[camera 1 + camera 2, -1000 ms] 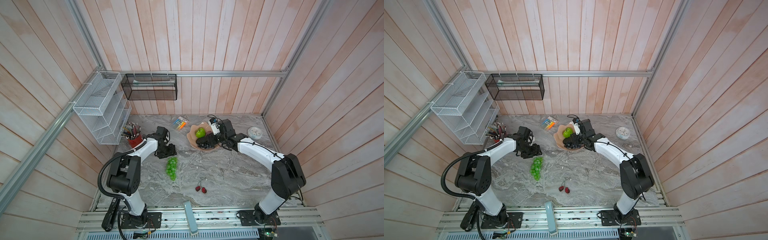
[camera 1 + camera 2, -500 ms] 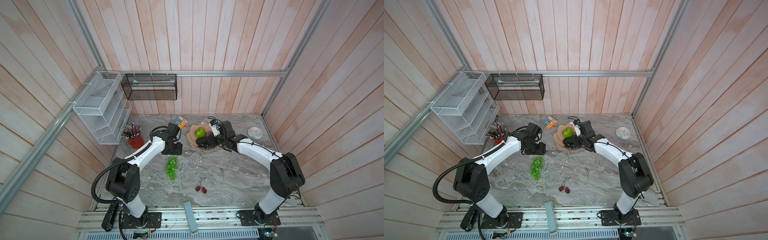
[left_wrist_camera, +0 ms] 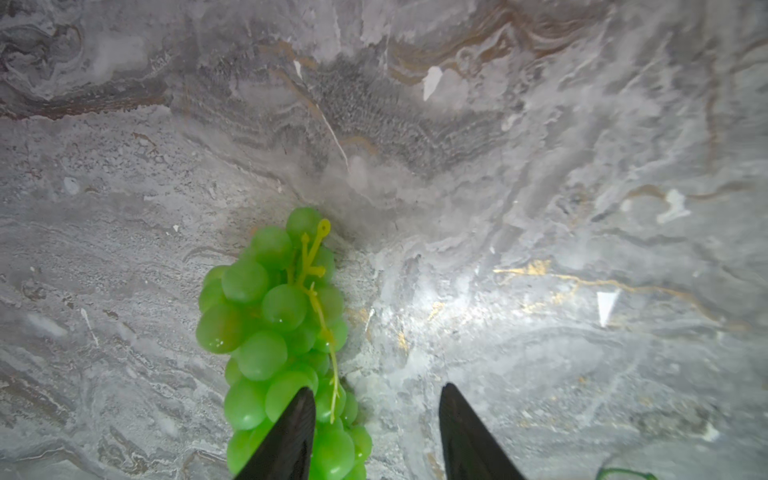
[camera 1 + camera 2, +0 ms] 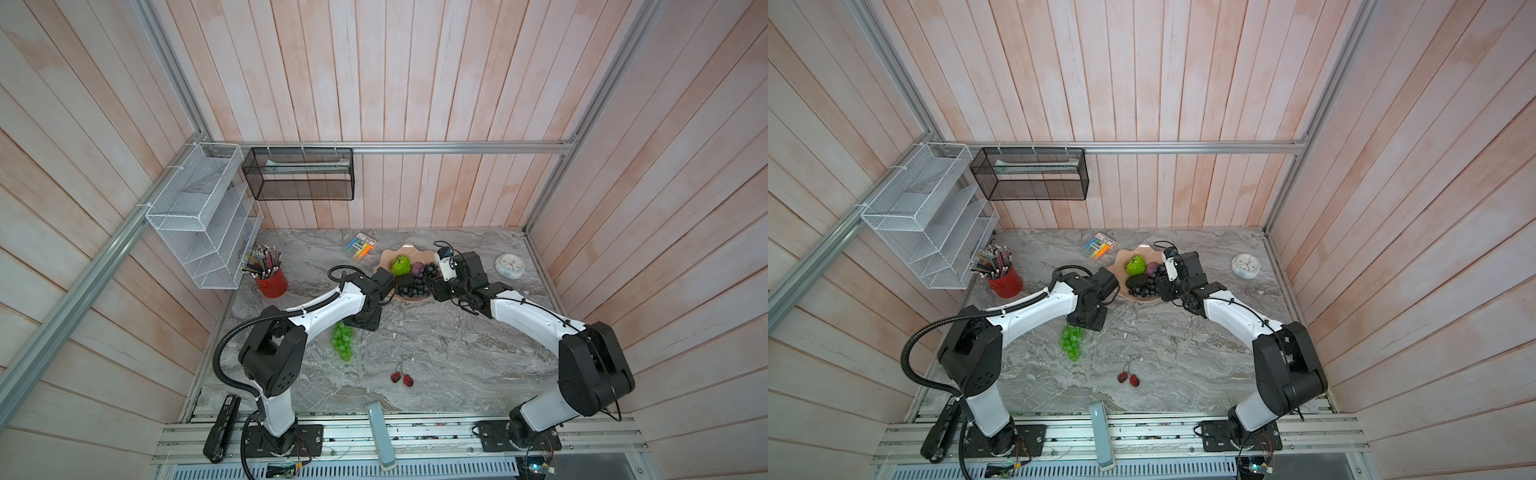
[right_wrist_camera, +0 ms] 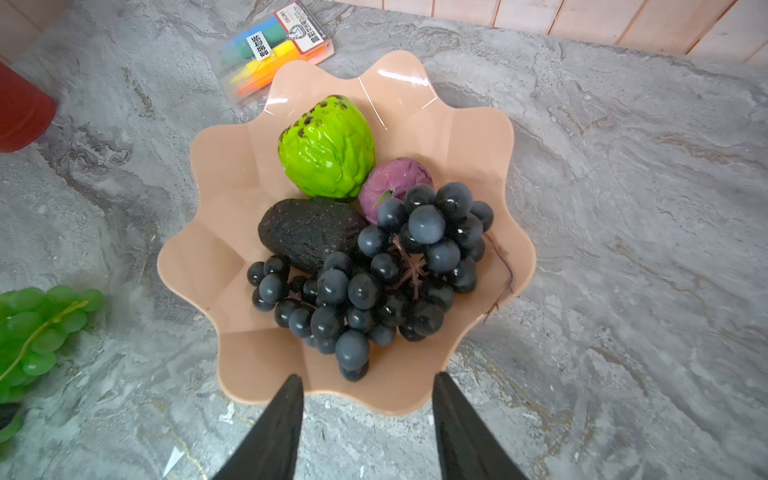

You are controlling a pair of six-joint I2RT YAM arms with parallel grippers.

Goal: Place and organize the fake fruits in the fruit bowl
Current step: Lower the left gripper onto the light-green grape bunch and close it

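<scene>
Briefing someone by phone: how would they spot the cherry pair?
On the marble tabletop, look from the peach fruit bowl toward the aluminium front rail. The cherry pair lies alone: two dark-red balls on thin stems, unlike the green grape bunch.

Grey marble surface [image 4: 436,345]: bowl [image 4: 405,249] at 12 o'clock, markers [image 4: 359,248] 11, red cup [image 4: 272,282] 10, clock [image 4: 510,265] 2, green grapes [image 4: 343,341] 8, cherries [image 4: 402,378] 6.
</scene>
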